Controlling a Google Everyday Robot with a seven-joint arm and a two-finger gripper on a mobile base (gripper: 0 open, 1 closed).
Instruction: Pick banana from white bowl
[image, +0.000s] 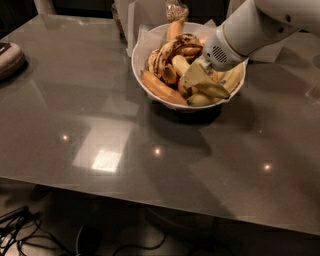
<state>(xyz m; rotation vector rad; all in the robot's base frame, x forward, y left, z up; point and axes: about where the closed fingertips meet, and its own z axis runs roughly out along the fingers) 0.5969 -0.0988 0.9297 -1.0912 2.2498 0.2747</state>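
The white bowl (142, 75) stands at the back of the grey table and is heaped with bananas. A pale-yellow banana (233, 79) lies along the bowl's right side, partly hidden by my arm. My gripper (199, 81) reaches in from the upper right and is down among the bananas at the bowl's middle right, touching the pile next to the pale-yellow banana. An orange-brown banana (159, 87) lies along the bowl's front left. Black-spotted bananas (170, 50) lie at the back.
A glass jar (176, 9) and a white paper stand (131, 25) are just behind the bowl. A round object (8, 59) sits at the table's left edge. Cables (20, 235) lie on the floor below the table's front edge.
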